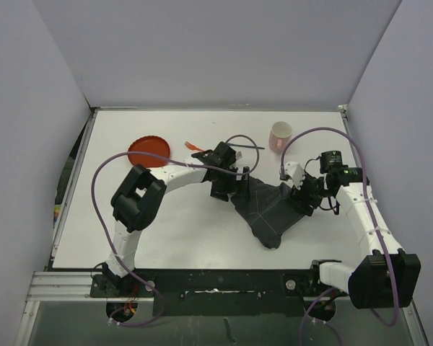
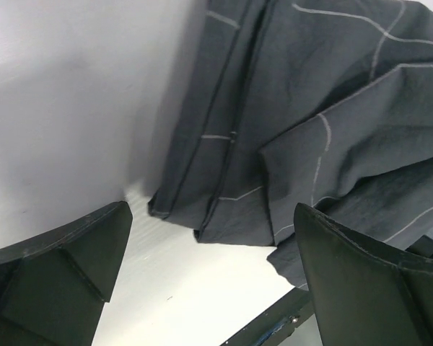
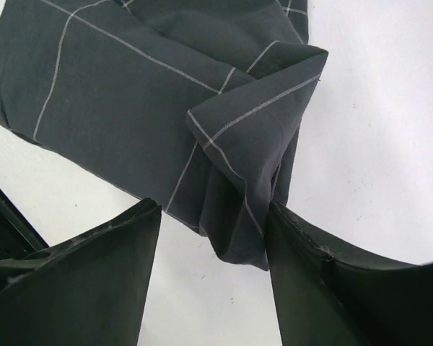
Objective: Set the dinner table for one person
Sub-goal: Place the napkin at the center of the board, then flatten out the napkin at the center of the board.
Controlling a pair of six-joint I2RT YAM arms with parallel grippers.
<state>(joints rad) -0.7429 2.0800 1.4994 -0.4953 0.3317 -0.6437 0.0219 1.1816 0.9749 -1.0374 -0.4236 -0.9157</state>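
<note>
Spreading the mat (image 1: 270, 213) is judged in hand; left end effector (image 2: 211, 216) and right end effector (image 3: 213, 207) are released; corners must be grasped

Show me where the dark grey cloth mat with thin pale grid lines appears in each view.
Top external: the dark grey cloth mat lies crumpled right of centre.
Left wrist: the mat fills the upper right.
Right wrist: the mat fills the upper left and centre.
Shared landmark: the white tabletop beneath it.
</note>
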